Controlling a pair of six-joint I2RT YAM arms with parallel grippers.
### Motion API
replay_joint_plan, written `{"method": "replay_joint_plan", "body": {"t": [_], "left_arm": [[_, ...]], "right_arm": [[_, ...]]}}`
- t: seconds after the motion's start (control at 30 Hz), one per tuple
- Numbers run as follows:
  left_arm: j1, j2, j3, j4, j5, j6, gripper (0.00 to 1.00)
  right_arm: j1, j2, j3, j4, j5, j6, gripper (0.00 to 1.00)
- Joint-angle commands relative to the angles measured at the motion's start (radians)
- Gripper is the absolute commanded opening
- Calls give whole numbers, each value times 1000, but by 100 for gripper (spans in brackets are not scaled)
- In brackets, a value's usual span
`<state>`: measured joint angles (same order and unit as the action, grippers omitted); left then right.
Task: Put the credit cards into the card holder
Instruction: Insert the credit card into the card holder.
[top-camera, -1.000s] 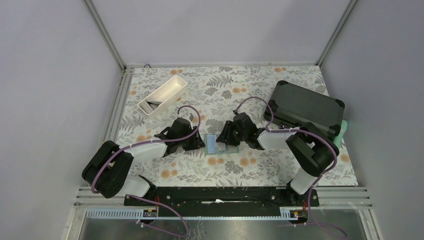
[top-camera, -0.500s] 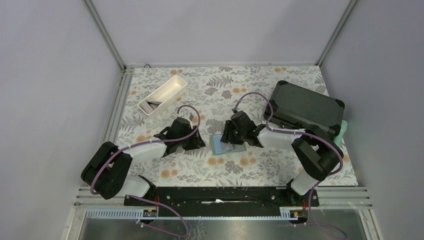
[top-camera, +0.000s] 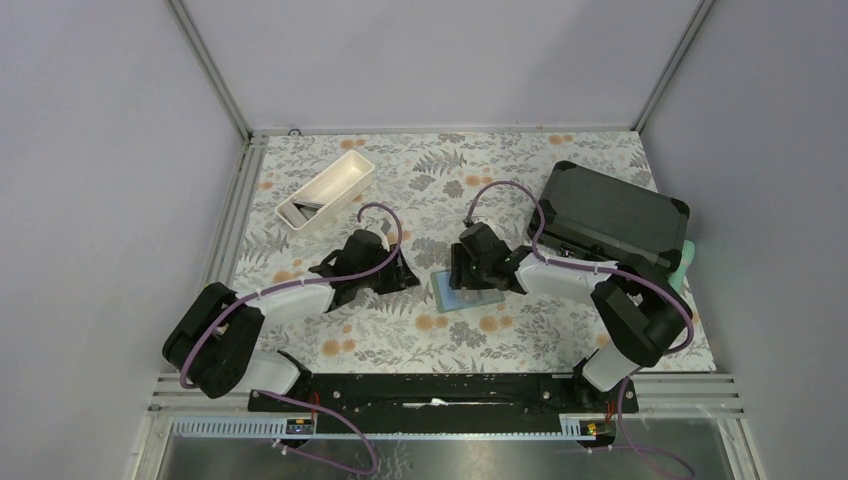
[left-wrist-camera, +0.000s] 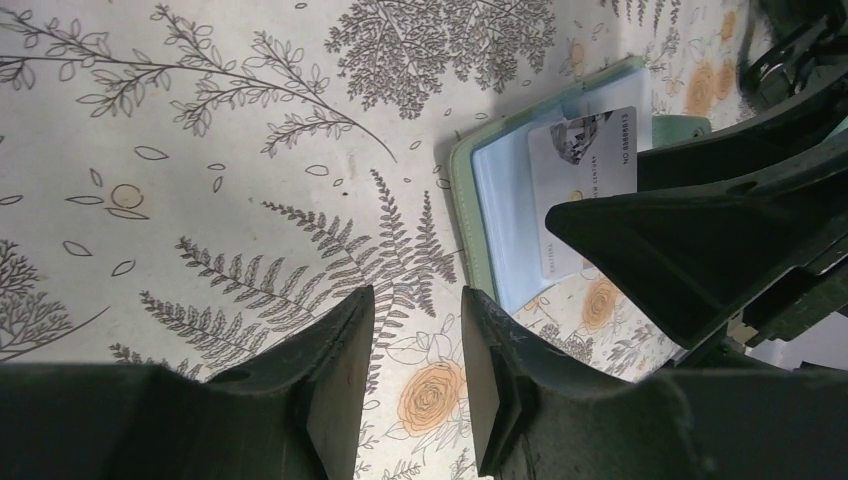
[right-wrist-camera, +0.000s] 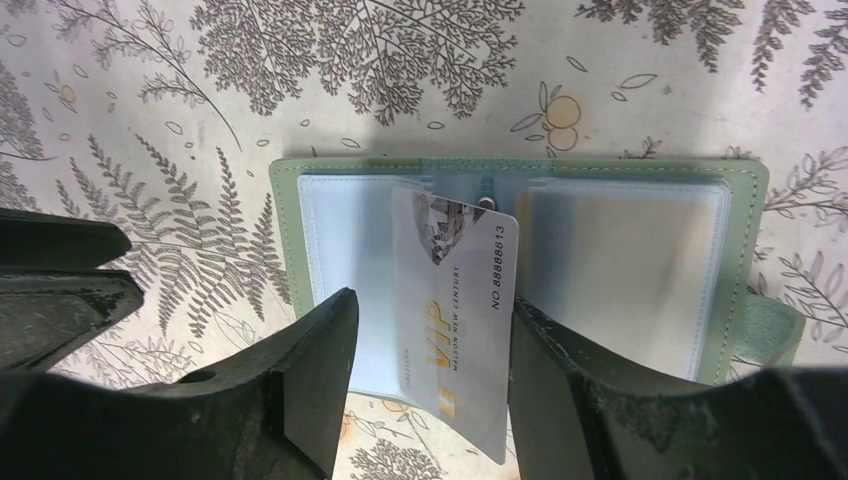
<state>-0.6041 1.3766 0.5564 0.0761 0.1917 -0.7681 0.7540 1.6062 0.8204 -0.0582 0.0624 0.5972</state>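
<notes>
The sage-green card holder (right-wrist-camera: 285, 230) lies open on the floral table, its pale blue pockets facing up. A greyish credit card (right-wrist-camera: 455, 310) with gold "VIP" lettering sticks slantwise out of the left pocket, its left edge tucked in. My right gripper (right-wrist-camera: 430, 305) straddles this card and is open; a gap shows beside the left finger, while the right finger stands at the card's edge. In the top view the right gripper (top-camera: 462, 272) hangs over the holder (top-camera: 468, 292). My left gripper (left-wrist-camera: 418, 300) is open over bare cloth, just left of the holder (left-wrist-camera: 500, 190).
A white oblong tray (top-camera: 325, 188) holding dark cards stands at the back left. A large black hard case (top-camera: 612, 215) sits at the back right, with a green object (top-camera: 686, 262) beside it. Frame rails line the table's edges.
The right gripper's jaws have widened around the card. The holder with the card has shifted to the right, and the left gripper now stands apart from it.
</notes>
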Motion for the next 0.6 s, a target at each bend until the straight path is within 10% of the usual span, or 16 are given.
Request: {"method": "replay_joint_plan", "body": {"t": [0.0, 0.57], "left_arm": [[-5, 1, 41, 55, 20, -10, 40], [-5, -2, 35, 51, 23, -9, 40]], "right_arm": [[10, -54, 40, -74, 58, -43, 61], [9, -55, 57, -122, 97, -84, 60]]}}
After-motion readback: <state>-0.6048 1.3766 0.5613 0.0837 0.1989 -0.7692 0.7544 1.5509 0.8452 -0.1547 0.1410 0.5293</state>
